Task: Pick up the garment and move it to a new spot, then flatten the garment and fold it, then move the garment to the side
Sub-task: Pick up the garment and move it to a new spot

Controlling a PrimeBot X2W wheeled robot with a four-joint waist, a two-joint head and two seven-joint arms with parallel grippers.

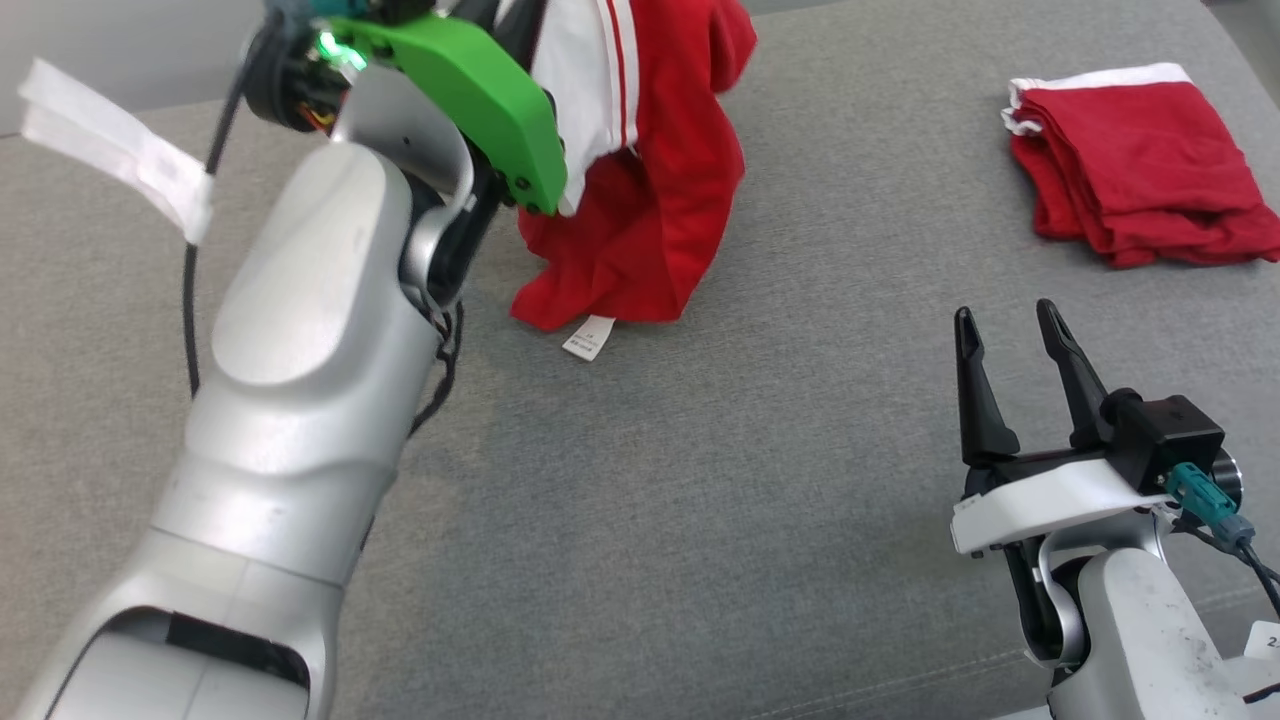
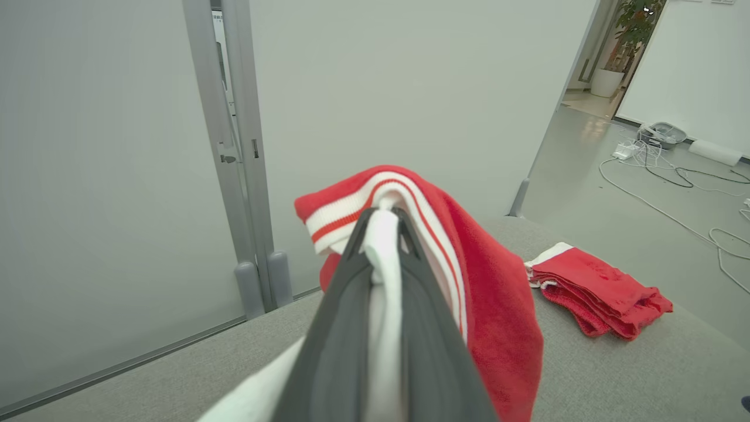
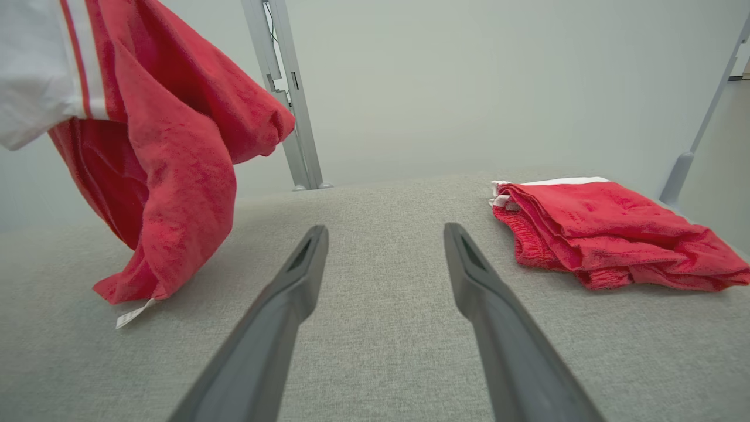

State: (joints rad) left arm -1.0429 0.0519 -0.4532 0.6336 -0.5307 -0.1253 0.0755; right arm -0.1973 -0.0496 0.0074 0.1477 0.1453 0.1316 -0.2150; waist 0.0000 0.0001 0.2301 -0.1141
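— Grey padded surface (image 1: 700, 500) below, pale wall (image 2: 410, 88) behind. Whereabouts of the red garment (image 1: 660, 200)?
— Hanging from left gripper (image 2: 384, 214), pinched at the white striped band (image 2: 345, 214); label (image 1: 588, 338) down near the surface.
— Right gripper (image 1: 1005, 312)?
— Spread wide, empty, well apart.
— Handling?
— Probably soft, light, floppy. Best taken at a second band corner for spreading flat.

Two red garments: hanging garment (image 1: 650, 200), folded garment (image 1: 1140, 170). Two end effectors: left end effector (image 2: 384, 217), right end effector (image 1: 1004, 312). One label (image 1: 588, 338).
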